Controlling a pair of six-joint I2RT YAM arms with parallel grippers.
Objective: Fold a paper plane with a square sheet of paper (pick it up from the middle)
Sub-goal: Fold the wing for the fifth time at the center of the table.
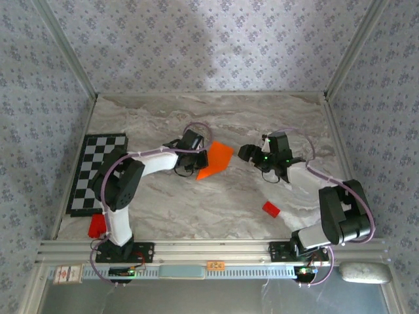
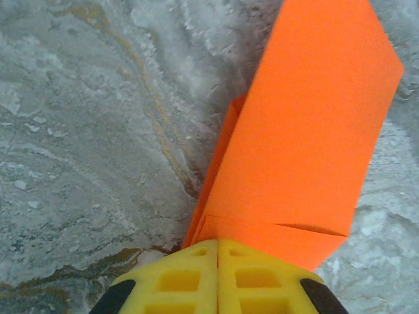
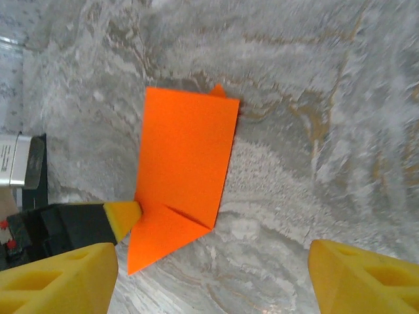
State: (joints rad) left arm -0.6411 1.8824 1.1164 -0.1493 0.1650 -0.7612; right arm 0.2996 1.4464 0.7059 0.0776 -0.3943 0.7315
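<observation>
Paper (image 1: 215, 160), folded and creased, sits central on the table (image 1: 196, 209); it looks light, limp, easily crumpled, so pinch across doubled layers by the crease, not a loose corner. Left gripper (image 2: 218, 252) is clamped on one edge; right gripper (image 3: 211, 275) hangs spread wide near it.

A black-and-white checkerboard mat (image 1: 91, 171) lay flat at the left edge of the grey marbled tabletop (image 1: 216, 209). A small red block (image 1: 270, 209) sat well apart, toward the near right.

The left tool (image 2: 218, 254) hides one end of the orange paper (image 2: 308, 131).
</observation>
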